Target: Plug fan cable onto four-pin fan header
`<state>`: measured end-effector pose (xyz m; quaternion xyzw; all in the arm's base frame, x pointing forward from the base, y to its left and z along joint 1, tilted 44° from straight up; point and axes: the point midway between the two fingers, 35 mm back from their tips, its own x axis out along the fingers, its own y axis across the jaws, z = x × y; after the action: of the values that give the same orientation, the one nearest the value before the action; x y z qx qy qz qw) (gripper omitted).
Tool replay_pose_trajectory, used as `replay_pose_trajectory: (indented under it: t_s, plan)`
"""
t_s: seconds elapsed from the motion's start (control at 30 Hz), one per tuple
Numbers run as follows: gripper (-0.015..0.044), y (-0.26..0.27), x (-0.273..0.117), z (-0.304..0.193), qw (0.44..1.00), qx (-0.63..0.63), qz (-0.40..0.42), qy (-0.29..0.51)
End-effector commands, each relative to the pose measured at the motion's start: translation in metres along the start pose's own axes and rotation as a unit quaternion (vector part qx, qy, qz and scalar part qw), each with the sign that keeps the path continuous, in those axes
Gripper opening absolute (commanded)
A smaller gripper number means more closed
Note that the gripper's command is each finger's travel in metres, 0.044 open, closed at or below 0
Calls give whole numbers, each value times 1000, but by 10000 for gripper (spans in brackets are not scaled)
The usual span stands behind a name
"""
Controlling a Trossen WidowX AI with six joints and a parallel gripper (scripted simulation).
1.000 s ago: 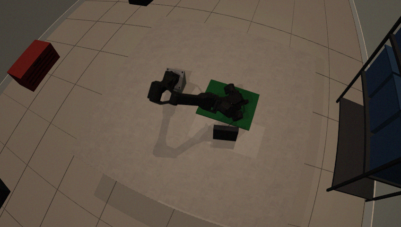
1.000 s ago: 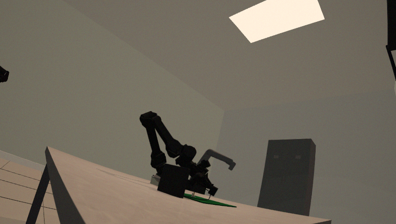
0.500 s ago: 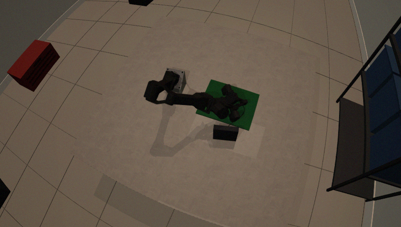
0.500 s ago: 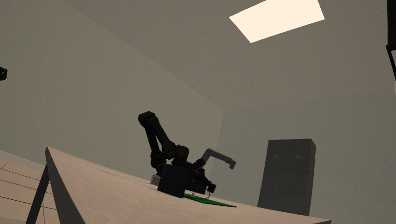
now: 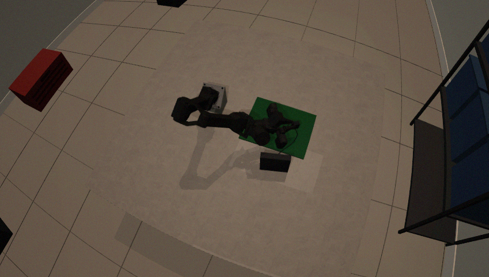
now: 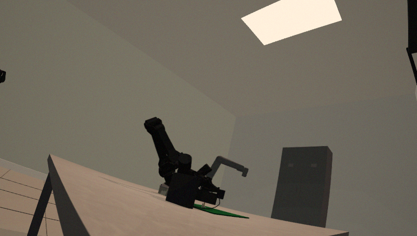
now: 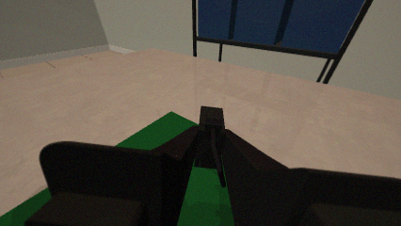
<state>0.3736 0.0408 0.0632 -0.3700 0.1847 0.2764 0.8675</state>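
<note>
My gripper (image 5: 295, 124) (image 6: 220, 193) (image 7: 210, 133) is shut on the dark plug (image 7: 212, 116), held at the fingertips. The plug is raised above the green board (image 5: 306, 137) (image 6: 229, 214) (image 7: 170, 126); a gap shows under the fingers in the exterior view. The gripper points outward at a shallow tilt, towards the board's far right part. The thin dark cable (image 5: 297, 135) (image 6: 219, 202) (image 7: 216, 153) hangs from the plug and curves back towards the black box. Small pale upright pieces (image 6: 203, 204) stand on the board; I cannot tell whether they are the four-pin header. The arm hides much of the board.
A black box (image 5: 274, 163) (image 6: 182, 190) stands beside the board's near edge. The arm's pale base (image 5: 221, 97) is left of the board. A rack with blue bins (image 5: 463, 103) (image 7: 264, 21) and a red cabinet (image 5: 37, 77) stand farther off.
</note>
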Motion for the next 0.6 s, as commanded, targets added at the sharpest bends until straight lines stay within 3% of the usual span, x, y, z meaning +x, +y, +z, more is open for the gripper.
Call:
replay_pose_trajectory:
  t_s: [0.0,0.57]
  plan:
    - [0,0,-7,2,1000,-16,-9,-19]
    - [0,1,-14,8,999,-31,-17,-37]
